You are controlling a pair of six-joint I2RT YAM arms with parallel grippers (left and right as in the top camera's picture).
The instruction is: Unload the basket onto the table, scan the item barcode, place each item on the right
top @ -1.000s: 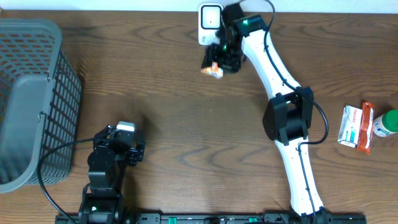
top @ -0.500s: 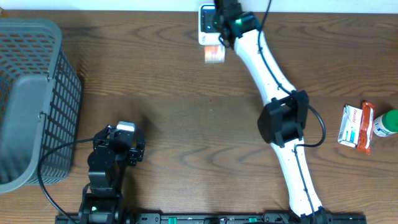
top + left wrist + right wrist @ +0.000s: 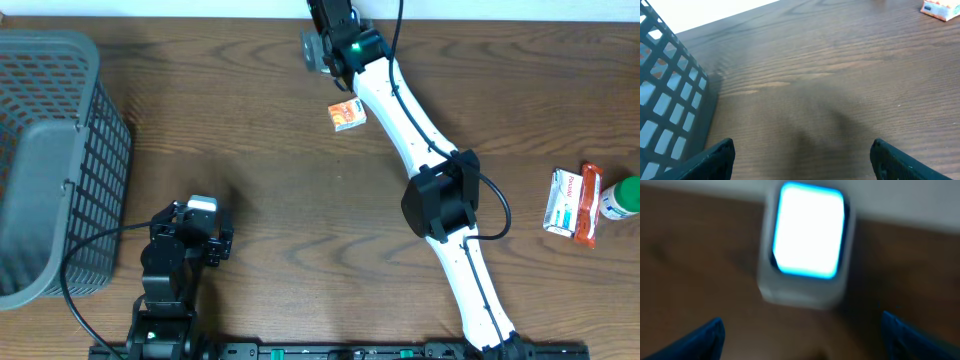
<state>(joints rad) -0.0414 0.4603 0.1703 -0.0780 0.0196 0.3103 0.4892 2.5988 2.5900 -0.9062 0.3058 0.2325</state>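
While rt arm (image 3: 396,96) overhangs scanner (image 3: 807,245), orange box (image 3: 347,116) lies nearby, basket (image 3: 98,185) left.

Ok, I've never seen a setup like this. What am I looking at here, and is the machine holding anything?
These are two robot arms at a wooden table. The wide picture is shot from above. The other two come from a camera on each wrist, with that arm's own dark fingertips at the bottom corners. The left arm sits folded at the near edge. The right arm stretches to the far edge, where a small white scanner stands; its lit screen fills the blurry right wrist picture. A small orange box lies on the table beside that arm. A grey basket is at the left; a white carton, an orange packet and a green-and-white bottle are at the right. The left tool and right tool are both open, holding nothing.
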